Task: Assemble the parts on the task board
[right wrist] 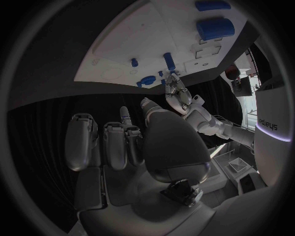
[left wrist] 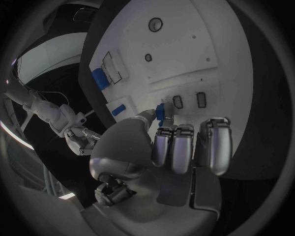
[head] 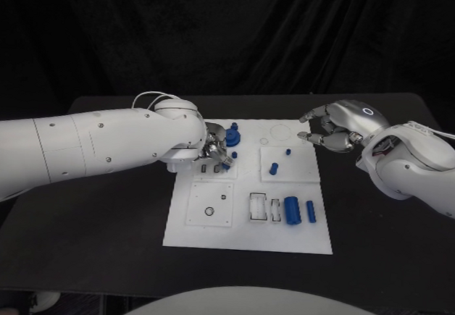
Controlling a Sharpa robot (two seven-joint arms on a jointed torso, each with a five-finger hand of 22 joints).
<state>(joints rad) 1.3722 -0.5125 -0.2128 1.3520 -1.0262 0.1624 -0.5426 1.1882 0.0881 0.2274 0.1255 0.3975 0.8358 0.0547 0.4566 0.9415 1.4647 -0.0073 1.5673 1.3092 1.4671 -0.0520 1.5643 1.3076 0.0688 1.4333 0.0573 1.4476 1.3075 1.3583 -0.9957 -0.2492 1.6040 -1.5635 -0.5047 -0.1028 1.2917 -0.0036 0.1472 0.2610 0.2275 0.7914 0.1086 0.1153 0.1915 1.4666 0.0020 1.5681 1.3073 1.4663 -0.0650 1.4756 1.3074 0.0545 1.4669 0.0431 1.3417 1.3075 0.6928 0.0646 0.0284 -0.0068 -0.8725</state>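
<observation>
The white task board [head: 285, 234] lies in the middle of the black table. My left hand [head: 213, 148] hovers over its far left part and pinches a small blue part [left wrist: 160, 112] between thumb and finger, just above two rectangular slots [left wrist: 178, 102]. A round blue part [head: 232, 136] stands right beside that hand. Two blue pegs [head: 274, 168] stand in the far right panel. A large blue cylinder [head: 292, 211] and a smaller one [head: 311, 210] lie at the near right. My right hand [head: 334, 127] hangs off the board's far right corner, fingers loosely bent, holding nothing.
A black-outlined rectangular recess [head: 257, 206] sits left of the cylinders. The near left panel [head: 210, 203] has a small round hole [head: 209, 211]. Black table [head: 86, 235] runs on all sides of the board, with a dark curtain behind.
</observation>
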